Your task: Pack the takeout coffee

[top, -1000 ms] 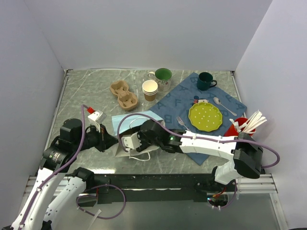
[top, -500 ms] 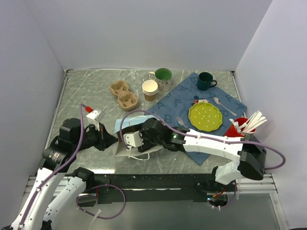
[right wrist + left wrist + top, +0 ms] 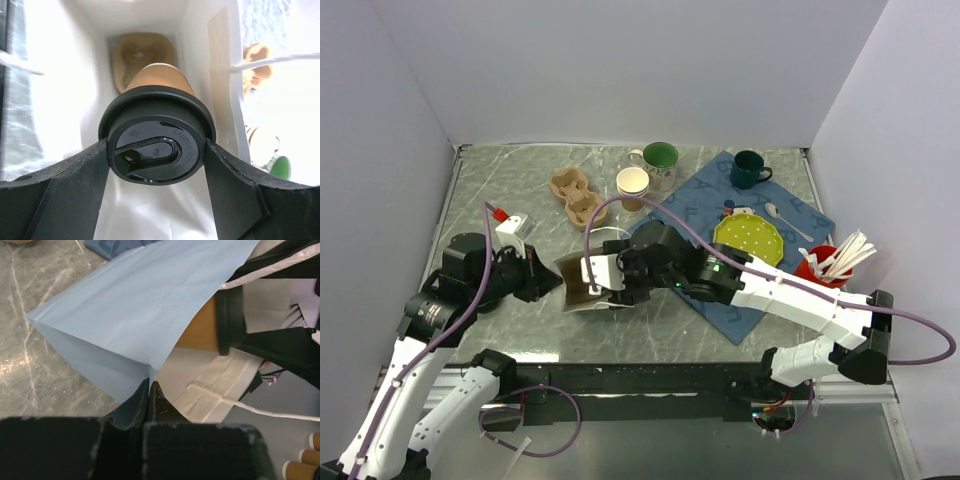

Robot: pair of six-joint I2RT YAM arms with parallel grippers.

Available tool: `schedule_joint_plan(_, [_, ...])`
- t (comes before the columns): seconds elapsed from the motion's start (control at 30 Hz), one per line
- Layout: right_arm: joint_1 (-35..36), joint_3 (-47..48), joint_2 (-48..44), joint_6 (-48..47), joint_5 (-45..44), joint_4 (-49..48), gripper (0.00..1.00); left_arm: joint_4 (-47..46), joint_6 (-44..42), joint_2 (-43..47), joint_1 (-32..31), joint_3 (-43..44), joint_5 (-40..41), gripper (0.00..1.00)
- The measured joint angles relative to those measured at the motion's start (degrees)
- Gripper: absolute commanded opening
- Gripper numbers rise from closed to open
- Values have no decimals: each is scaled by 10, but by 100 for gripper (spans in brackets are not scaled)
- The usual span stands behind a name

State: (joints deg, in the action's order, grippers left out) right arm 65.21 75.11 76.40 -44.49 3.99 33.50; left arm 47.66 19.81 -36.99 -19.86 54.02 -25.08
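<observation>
right pincer (image 3: 156,159): wide, clamping takeout coffee (image 3: 159,80) | left pincer (image 3: 149,392): pinching bag (image 3: 130,305) edge

We see the left arm (image 3: 390,390) and the right arm (image 3: 800,300) built alike: white shells between rounded black joint housings, each trailed by a looping purple cable (image 3: 486,250). A small green light (image 3: 717,266) glows on the right arm, and a white block with a red tab (image 3: 510,222) sits at the left wrist. The right gripper (image 3: 156,150) has broad, matte black, wedge-shaped fingers (image 3: 60,200); the left gripper (image 3: 149,387) has black fingers (image 3: 132,410) with pale, scuffed edges.
</observation>
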Motion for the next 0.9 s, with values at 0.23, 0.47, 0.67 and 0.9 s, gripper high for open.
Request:
schedule_joint_plan(0.23, [0, 49, -6, 50, 32, 25, 50, 31, 17, -3, -1, 31, 31, 32])
schedule_joint_plan(0.47, [-7, 48, -35, 63, 36, 23, 49, 73, 34, -46, -1, 111, 57, 59])
schedule_joint_plan(0.67, [-19, 32, -48, 58, 34, 7, 49, 104, 7, -95, -1, 189, 97, 63])
schedule_joint_plan(0.9, [-30, 31, -48, 48, 45, -1, 48, 99, -58, -148, 0, 239, 119, 63])
